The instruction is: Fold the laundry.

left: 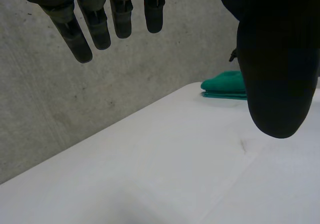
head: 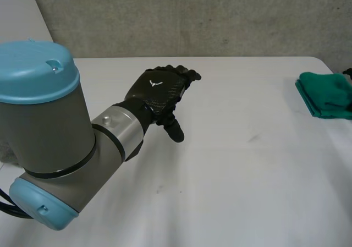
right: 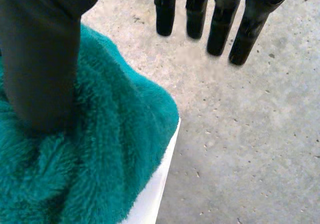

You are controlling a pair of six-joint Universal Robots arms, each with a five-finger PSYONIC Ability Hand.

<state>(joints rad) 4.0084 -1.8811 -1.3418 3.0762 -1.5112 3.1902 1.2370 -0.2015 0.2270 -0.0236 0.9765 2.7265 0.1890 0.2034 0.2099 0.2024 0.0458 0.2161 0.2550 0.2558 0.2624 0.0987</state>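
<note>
A folded green fluffy cloth (head: 327, 94) lies at the table's far right edge, and it also lies far beyond the left fingertips (left: 224, 86). My left hand (head: 158, 91) hovers over the middle-left of the white table (head: 231, 164), well apart from the cloth. Its fingers (left: 100, 27) are straight and spread from the thumb, holding nothing. My right hand (right: 42, 59) is over the cloth (right: 110, 149): the thumb rests against the pile, while the straight fingers (right: 220, 27) reach out past the table's edge. Nothing is pinched between them.
The table's right edge (right: 156, 191) runs just beside the cloth, with concrete floor (right: 240, 134) below it. A grey concrete floor shows behind the table. My left arm (head: 49, 137) takes up the near left.
</note>
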